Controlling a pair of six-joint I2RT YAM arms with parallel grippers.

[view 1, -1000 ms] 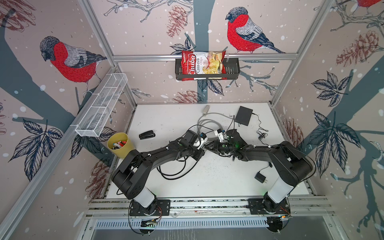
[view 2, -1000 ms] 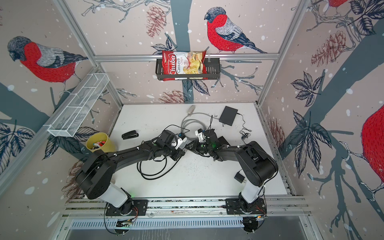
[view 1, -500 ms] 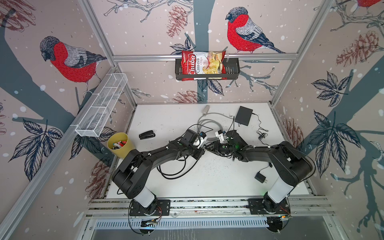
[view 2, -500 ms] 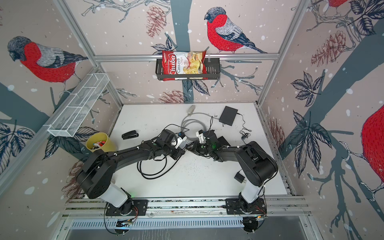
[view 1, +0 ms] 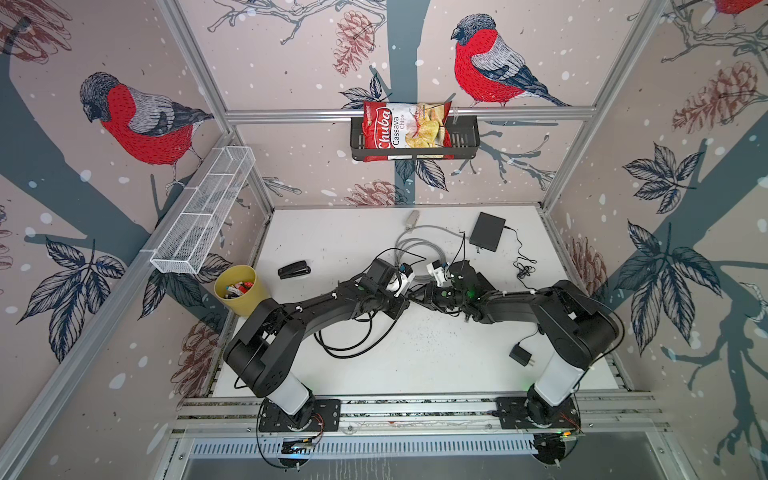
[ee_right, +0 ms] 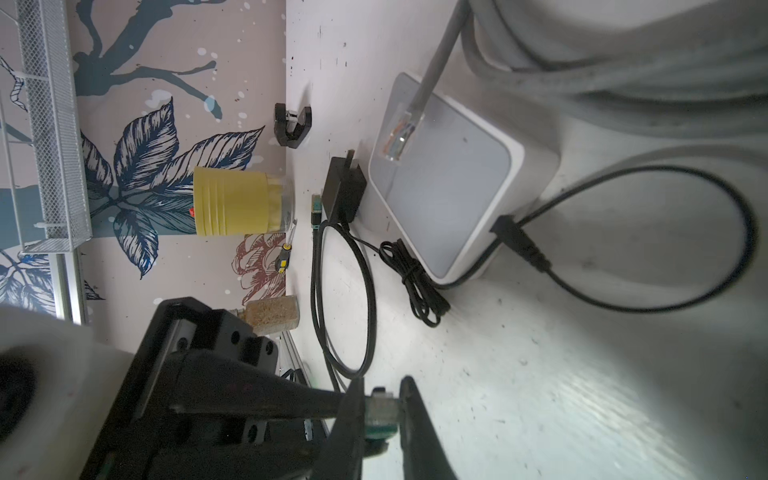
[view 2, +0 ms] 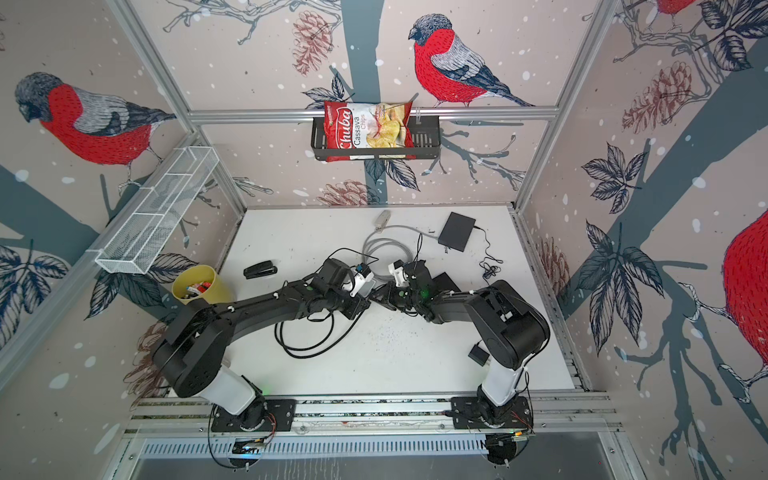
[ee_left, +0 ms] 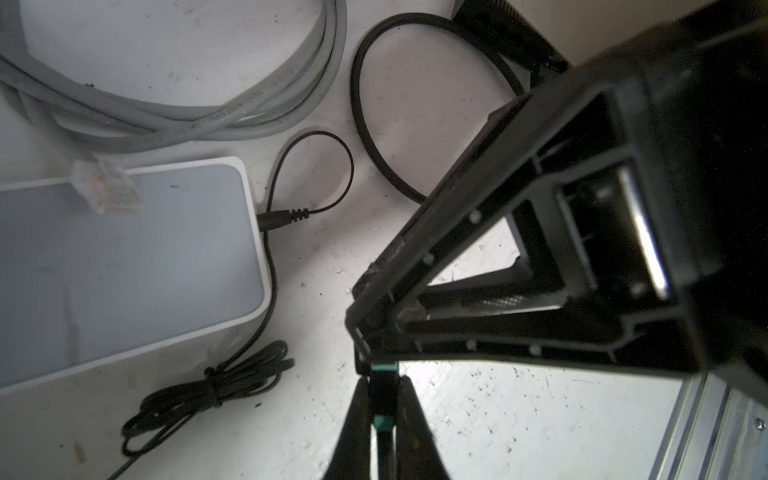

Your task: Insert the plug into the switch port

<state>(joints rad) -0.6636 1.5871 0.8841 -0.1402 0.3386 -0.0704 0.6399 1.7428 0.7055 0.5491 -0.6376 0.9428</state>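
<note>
A black cable ends in a plug (ee_left: 383, 395) with a teal boot and a clear tip (ee_right: 380, 409). My left gripper (ee_left: 382, 401) is shut on the boot. My right gripper (ee_right: 381, 405) meets it tip to tip and is shut on the clear tip. In both top views the two grippers (view 1: 411, 296) (view 2: 375, 297) touch at mid-table. The switch (ee_left: 124, 257) (ee_right: 453, 195), a white box with a grey top, lies flat beside them with a black power lead (ee_left: 282, 218) plugged into its side. Its ports do not show.
A grey network cable (view 1: 419, 249) coils behind the grippers, its clear plug (ee_right: 399, 137) resting on the switch top. Around are a black box (view 1: 487, 231), a stapler (view 1: 294, 270), a yellow cup (view 1: 239, 289), a power adapter (view 1: 520, 355) and a loose black cable loop (view 1: 353, 347).
The right gripper's jaws have closed onto the plug's tip. Both arms stay almost where they were, tips together.
</note>
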